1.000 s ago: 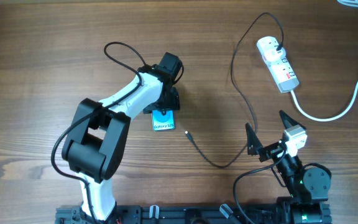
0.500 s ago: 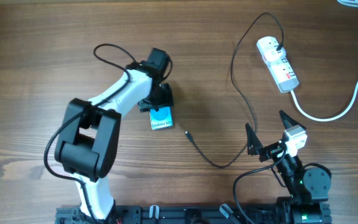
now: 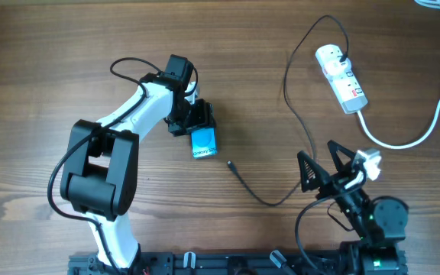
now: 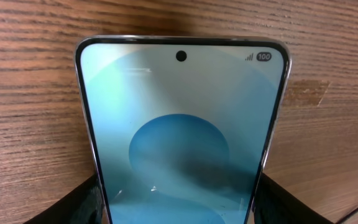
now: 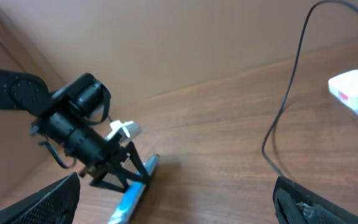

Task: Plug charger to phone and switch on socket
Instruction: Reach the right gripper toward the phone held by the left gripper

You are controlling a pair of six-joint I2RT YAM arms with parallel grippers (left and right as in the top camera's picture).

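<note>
My left gripper [image 3: 198, 126] is clamped on the phone's [image 3: 203, 142] 2 long edges, mid-table; my right gripper [image 3: 323, 162], fingers spread apart, hovers by the near edge. Socket [image 3: 341, 78]: toward the far-right corner. Charger [image 3: 285, 82]: its tip lies near the phone, not touching it

Flat cyan-screened smartphone [image 4: 182, 137] filling the view, darker blue circle mid-screen, punch-hole camera and "100" badge at its far end, black jaws against both near sides, brown wood-grain bench [image 4: 30, 93] beyond.

Left arm outstretched, left gripper [image 3: 198, 127] clamped on phone [image 3: 203, 142]; right arm folded, right gripper [image 3: 323, 162] spread wide.
</note>
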